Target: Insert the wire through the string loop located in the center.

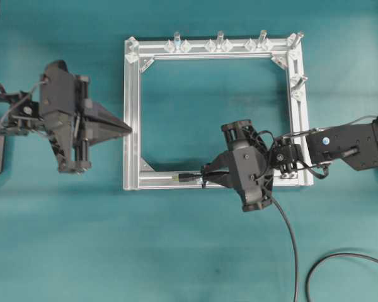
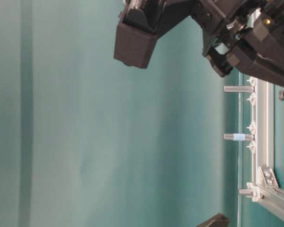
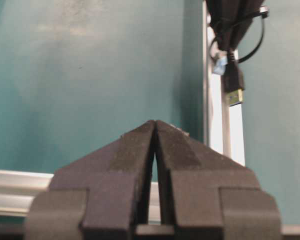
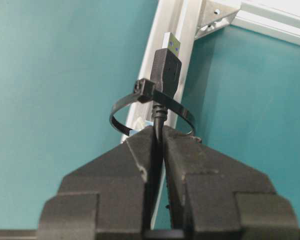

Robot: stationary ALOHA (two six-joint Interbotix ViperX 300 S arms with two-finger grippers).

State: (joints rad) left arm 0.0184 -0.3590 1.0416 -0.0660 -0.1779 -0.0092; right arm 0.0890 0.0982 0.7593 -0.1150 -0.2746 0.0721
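My right gripper (image 1: 205,178) (image 4: 159,129) is shut on the wire (image 4: 160,116), a thin black cable, just behind its plug (image 4: 166,67) (image 1: 183,178). The plug lies along the silver frame's near bar and points left. The string loop (image 4: 143,90) (image 3: 238,41), a thin black band, rings the wire at the plug's base, and the plug's metal tip (image 4: 171,42) sticks out past it. My left gripper (image 1: 130,129) (image 3: 155,122) is shut and holds nothing. It hovers at the frame's left bar, well apart from the plug (image 3: 234,84).
The square aluminium frame (image 1: 132,94) lies flat on the teal table. Upright pegs (image 1: 219,41) stand along its far bar and right bar (image 1: 297,82). The slack wire (image 1: 292,245) trails from my right gripper to the front edge and curves back at the lower right (image 1: 340,257).
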